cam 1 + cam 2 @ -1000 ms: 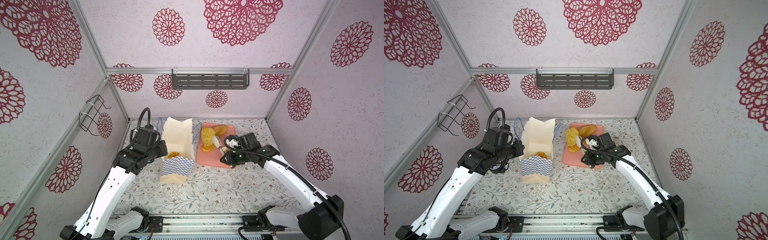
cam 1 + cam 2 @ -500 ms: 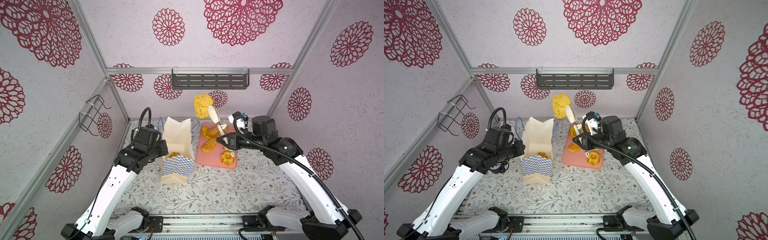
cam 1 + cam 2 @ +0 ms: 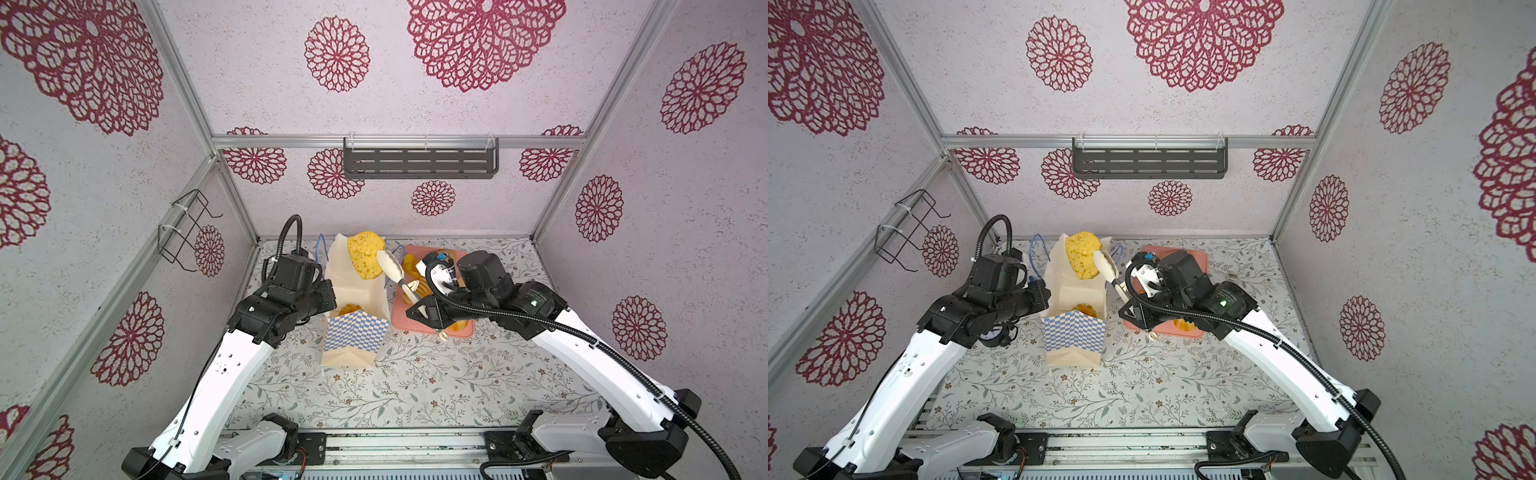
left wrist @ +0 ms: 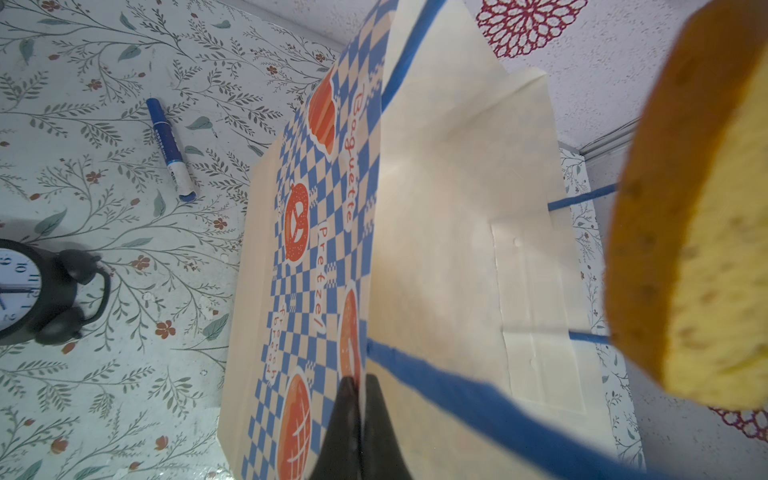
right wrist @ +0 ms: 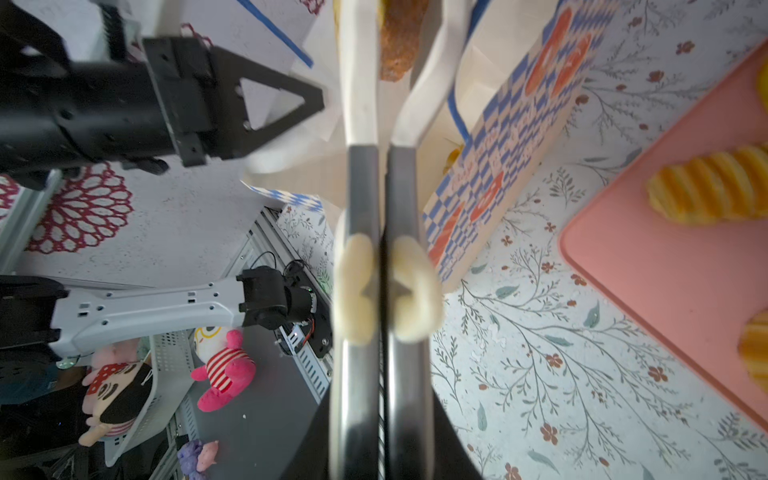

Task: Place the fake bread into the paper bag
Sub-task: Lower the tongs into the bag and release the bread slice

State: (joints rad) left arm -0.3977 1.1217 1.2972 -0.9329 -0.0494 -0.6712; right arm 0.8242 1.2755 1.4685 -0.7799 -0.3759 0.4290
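Note:
The paper bag stands open with its checkered side toward the front. My left gripper is shut on its left rim next to a blue cord handle. My right gripper is shut on white-tipped tongs. The tongs pinch a green-speckled flat slice of fake bread, held over the bag's mouth. One bread lies inside the bag. A ridged roll and a ring bun lie on the pink tray.
A black alarm clock and a blue marker lie on the floral table left of the bag. A grey shelf hangs on the back wall and a wire rack on the left wall.
My right arm lifted the speckled slice off the tray with the tongs and swung it left over the bag's mouth. The left gripper has kept its hold on the bag.

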